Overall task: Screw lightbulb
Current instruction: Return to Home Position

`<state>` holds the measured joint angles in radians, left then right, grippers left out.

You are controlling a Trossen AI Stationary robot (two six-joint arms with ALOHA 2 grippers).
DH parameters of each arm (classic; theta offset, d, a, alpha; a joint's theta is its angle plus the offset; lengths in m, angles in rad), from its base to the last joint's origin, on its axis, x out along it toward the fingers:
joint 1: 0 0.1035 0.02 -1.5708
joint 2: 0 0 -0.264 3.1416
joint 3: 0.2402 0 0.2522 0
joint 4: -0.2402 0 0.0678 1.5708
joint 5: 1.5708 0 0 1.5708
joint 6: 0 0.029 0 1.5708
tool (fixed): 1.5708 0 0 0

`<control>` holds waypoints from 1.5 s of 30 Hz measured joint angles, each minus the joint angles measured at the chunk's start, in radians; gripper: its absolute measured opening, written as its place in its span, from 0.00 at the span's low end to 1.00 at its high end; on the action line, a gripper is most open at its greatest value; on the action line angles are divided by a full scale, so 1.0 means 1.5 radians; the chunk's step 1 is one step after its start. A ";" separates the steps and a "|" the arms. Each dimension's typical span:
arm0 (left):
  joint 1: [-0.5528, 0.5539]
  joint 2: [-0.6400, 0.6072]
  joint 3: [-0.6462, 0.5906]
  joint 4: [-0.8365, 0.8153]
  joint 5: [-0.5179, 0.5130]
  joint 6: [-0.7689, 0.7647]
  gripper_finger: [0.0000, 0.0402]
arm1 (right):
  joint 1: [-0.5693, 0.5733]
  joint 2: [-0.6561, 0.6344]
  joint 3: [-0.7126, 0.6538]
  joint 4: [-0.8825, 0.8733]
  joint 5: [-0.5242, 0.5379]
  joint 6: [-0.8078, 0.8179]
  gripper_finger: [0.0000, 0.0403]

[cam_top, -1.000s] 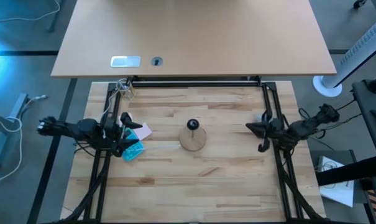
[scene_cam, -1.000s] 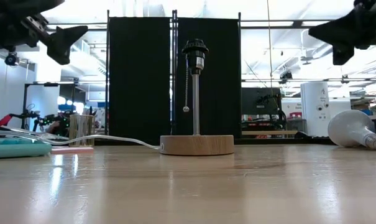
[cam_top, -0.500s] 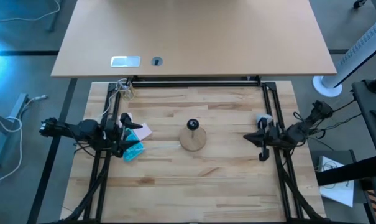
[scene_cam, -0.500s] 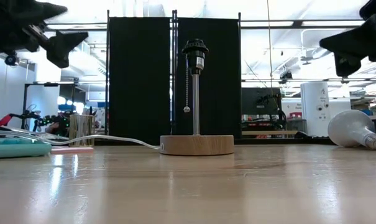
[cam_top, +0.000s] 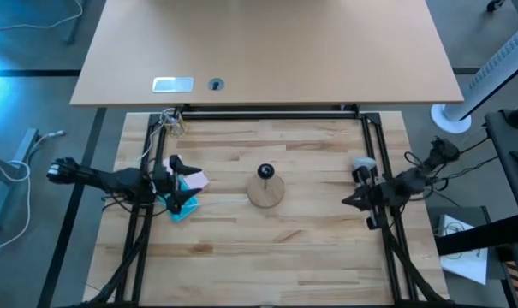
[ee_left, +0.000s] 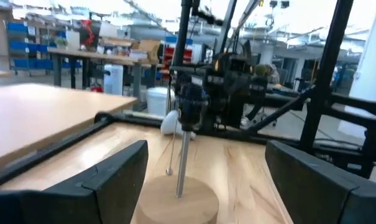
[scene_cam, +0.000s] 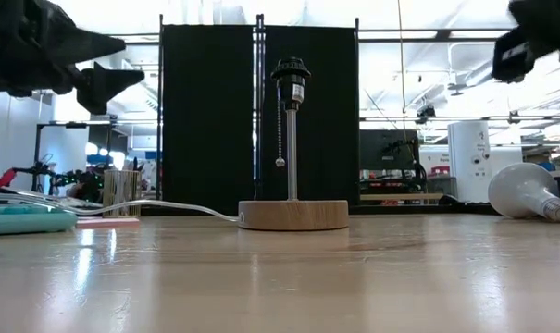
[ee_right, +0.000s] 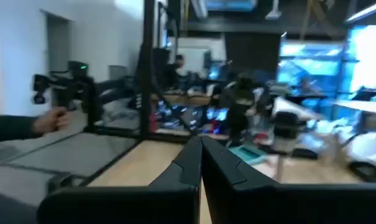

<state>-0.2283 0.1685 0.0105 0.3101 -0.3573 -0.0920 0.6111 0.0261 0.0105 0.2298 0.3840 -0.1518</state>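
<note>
Low view, level with the desk (scene_cam: 280, 277): one lightbulb (scene_cam: 525, 191) lies on its side at the right end, well apart from the single lamp (scene_cam: 292, 139). The lamp has one round wooden base (scene_cam: 292, 215) and one black socket (scene_cam: 291, 72) on top. Two arms hover, one at each side. The left end effector (cam_top: 181, 177) has its fingers spread wide apart. The right end effector (cam_top: 353, 202) has its fingers pressed together near the lightbulb.

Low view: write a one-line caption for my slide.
Lightbulb lies on the table, apart from the lamp with its socket empty; left gripper open, right gripper shut, both raised.
</note>
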 joint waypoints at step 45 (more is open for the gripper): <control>0.001 0.250 0.002 0.043 -0.017 0.002 0.79 | -0.428 0.121 0.000 -0.146 -0.289 -0.005 0.00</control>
<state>-0.2272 0.5441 0.0135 0.3749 -0.3820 -0.0883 -0.0311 0.2073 0.0101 0.0101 -0.0502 -0.1588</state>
